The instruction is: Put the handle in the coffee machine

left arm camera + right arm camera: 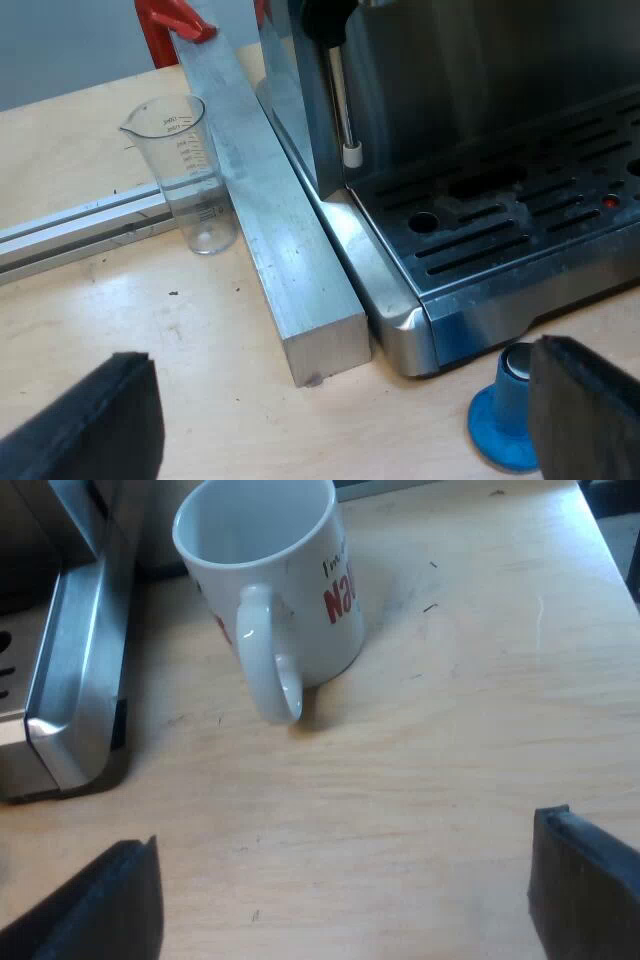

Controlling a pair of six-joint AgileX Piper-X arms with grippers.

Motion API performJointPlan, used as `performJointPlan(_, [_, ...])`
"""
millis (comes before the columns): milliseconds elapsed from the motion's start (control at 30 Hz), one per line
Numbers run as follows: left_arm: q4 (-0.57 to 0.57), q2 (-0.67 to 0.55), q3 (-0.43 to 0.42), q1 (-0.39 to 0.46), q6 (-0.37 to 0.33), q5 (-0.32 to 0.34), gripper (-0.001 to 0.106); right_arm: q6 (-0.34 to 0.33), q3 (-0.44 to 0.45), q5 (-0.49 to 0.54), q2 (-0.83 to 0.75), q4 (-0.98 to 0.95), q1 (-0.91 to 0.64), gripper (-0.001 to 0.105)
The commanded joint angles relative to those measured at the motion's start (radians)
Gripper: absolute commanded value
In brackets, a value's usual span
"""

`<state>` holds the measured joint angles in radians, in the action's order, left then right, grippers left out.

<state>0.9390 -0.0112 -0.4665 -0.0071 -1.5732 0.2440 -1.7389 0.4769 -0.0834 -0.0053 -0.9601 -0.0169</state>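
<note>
The left gripper [345,352] gaped empty facing the front of the espresso machine [500,230], while the right gripper [345,830], equally wide, faced the mug [310,620].

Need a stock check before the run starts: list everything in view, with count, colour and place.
coffee machine: one, silver, on the table, slotted tray at its front
steam pipe: one, silver with a white tip, hanging by the tray's edge
metal bar: one, silver, lying along the machine's side
rail: one, silver, flat on the table behind the glass
measuring glass: one, clear, upright beside the bar
tamper: one, blue, by the machine's front corner
mug: one, white with red lettering, upright, empty, beside the machine's corner
table: one, light wood
left fingers: two, black, apart, one near the tamper
right fingers: two, black, apart, short of the mug
</note>
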Motion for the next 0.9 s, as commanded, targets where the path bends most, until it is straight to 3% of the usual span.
performJointPlan(33, [-0.011,-0.140,-0.002,0.002,0.000,-0.002,0.075,0.002,0.005,0.002,-0.045,0.015,-0.003,0.075])
performJointPlan(700, [-0.020,-0.139,0.001,0.002,-0.055,0.031,0.075,0.015,0.011,0.003,-0.045,0.001,-0.003,0.075])
performJointPlan(833, [-0.017,-0.139,0.001,0.002,-0.145,0.033,0.075,0.015,0.011,0.003,-0.045,0.001,-0.003,0.075])
performJointPlan(900, [-0.017,-0.139,0.001,0.002,-0.151,0.037,0.075,0.015,0.011,0.001,-0.045,0.001,-0.003,0.075])
